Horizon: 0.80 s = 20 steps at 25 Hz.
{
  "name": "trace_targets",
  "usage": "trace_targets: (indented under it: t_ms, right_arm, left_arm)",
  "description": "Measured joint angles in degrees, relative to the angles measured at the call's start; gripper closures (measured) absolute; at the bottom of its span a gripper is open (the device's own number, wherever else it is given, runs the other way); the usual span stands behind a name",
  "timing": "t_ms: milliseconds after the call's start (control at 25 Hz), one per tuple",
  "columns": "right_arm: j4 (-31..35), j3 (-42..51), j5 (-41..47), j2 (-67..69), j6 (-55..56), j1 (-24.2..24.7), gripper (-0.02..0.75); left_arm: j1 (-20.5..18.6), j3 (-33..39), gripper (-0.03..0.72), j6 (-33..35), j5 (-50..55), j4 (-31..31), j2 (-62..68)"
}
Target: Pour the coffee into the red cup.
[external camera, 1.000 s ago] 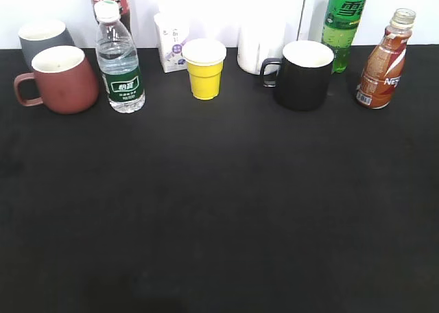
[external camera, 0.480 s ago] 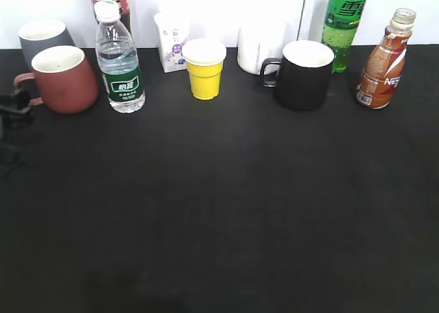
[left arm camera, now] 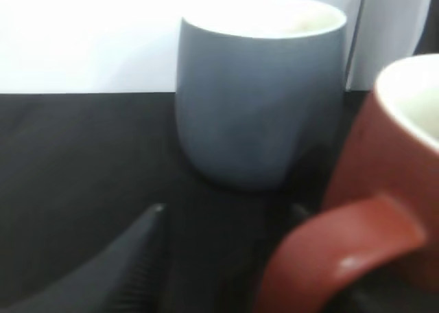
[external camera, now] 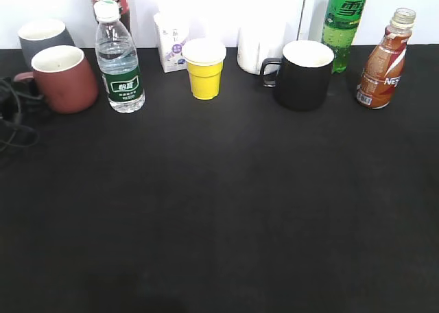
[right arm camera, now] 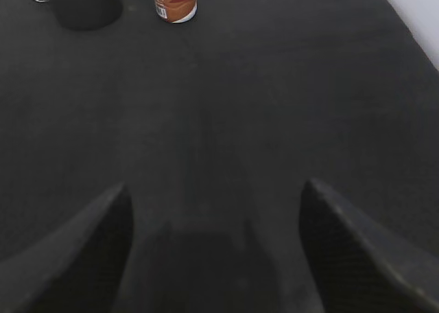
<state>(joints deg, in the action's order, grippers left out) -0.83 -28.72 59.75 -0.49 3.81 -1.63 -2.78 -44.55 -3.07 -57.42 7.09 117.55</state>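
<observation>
The red cup (external camera: 65, 79) stands at the far left of the black table, its handle pointing left. My left gripper (external camera: 12, 106) is at the left edge, right at that handle. In the left wrist view the gripper (left arm camera: 226, 209) is open, and the red cup's (left arm camera: 401, 148) handle lies between the jaws, close to the right finger. The coffee bottle (external camera: 384, 60) stands upright at the far right; its base shows in the right wrist view (right arm camera: 175, 1). My right gripper (right arm camera: 216, 186) is open and empty over bare table, well short of the bottle.
A grey mug (external camera: 42, 37) stands just behind the red cup and shows in the upper middle of the left wrist view (left arm camera: 260, 100). A water bottle (external camera: 120, 62), yellow cup (external camera: 204, 69), black mug (external camera: 302, 74), green soda bottle (external camera: 346, 21), small carton (external camera: 171, 42) and white container (external camera: 260, 49) line the back.
My left gripper has come in from the left edge and moved up to the red cup's handle. The cups and bottles have not moved.
</observation>
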Motion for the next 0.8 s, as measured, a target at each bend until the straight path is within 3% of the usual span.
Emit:
trace_targets:
  t_ms: [160,400,520,800]
  right_arm:
    - [0.05,0.0,0.0,0.0,0.0,0.0,0.15]
    - [0.09,0.0,0.0,0.0,0.0,0.0,0.15]
    - [0.09,0.0,0.0,0.0,0.0,0.0,0.15]
    - [0.09,0.0,0.0,0.0,0.0,0.0,0.15]
  left_arm:
    - [-0.09,0.0,0.619,0.12,0.06,2.4,0.07]
    - [-0.23,0.0,0.629,0.28,-1.31,2.52,0.36]
    - [-0.23,1.02,0.638,0.39,-5.72,6.01,0.36]
    - [-0.23,14.75,0.638,0.45,-8.59,8.72,-7.56]
